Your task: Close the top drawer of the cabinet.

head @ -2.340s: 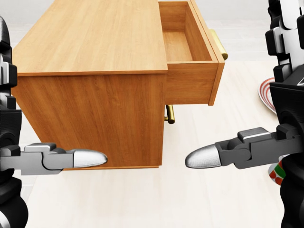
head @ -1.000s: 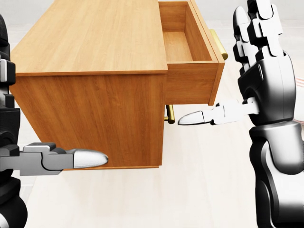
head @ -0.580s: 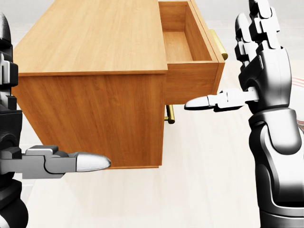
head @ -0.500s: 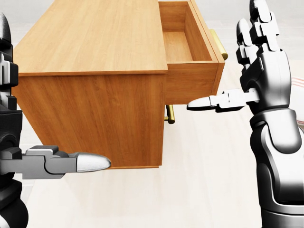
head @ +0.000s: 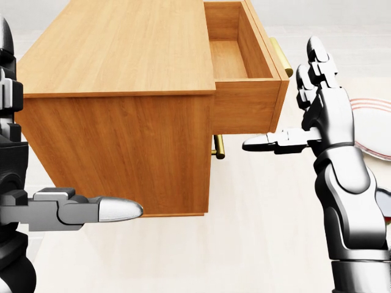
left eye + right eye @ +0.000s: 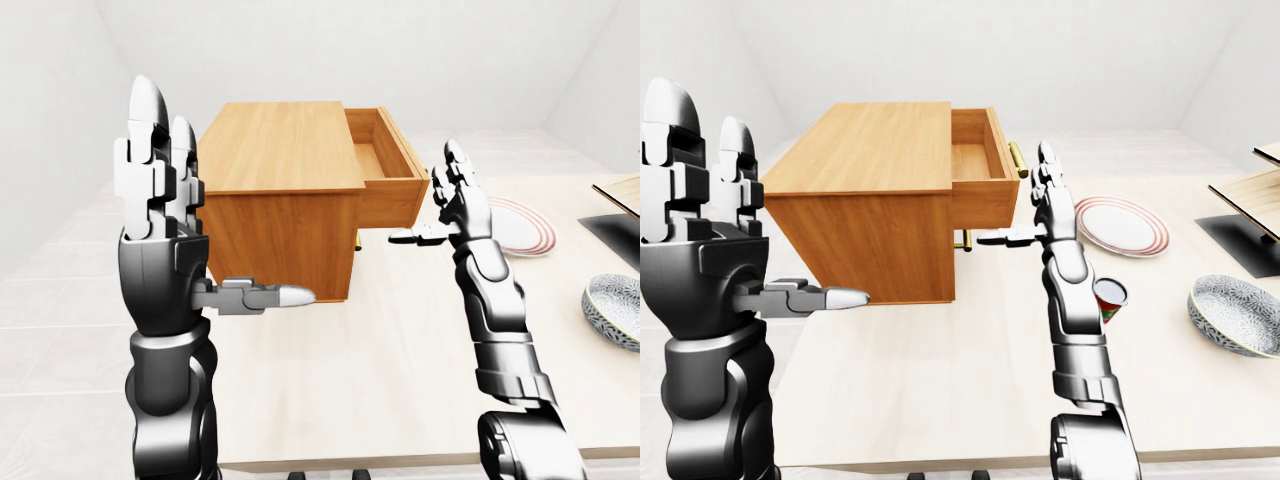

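The wooden cabinet (image 5: 122,55) stands on the table, with its top drawer (image 5: 244,107) pulled out toward the right of the head view and empty. A brass handle (image 5: 282,58) runs along the drawer's front face. My right hand (image 5: 292,107) is open just right of that front face, fingers (image 5: 317,61) upright and thumb pointing left below the drawer's corner. Contact with the drawer cannot be told. My left hand (image 6: 215,210) is open at the left, on the near side of the cabinet's side panel, holding nothing.
A second brass handle (image 5: 218,146) shows below the open drawer. Right of the cabinet lie a red-ringed plate (image 6: 1123,225), a small can (image 6: 1108,298) behind my right forearm, a patterned bowl (image 6: 1238,315) and a dark board (image 6: 1240,235). The table edge (image 6: 940,455) runs along the bottom.
My right hand moved forward and down from close to the head camera to beside the drawer front, then reached farther out toward it. The left hand barely moved, and the drawer is still pulled out.
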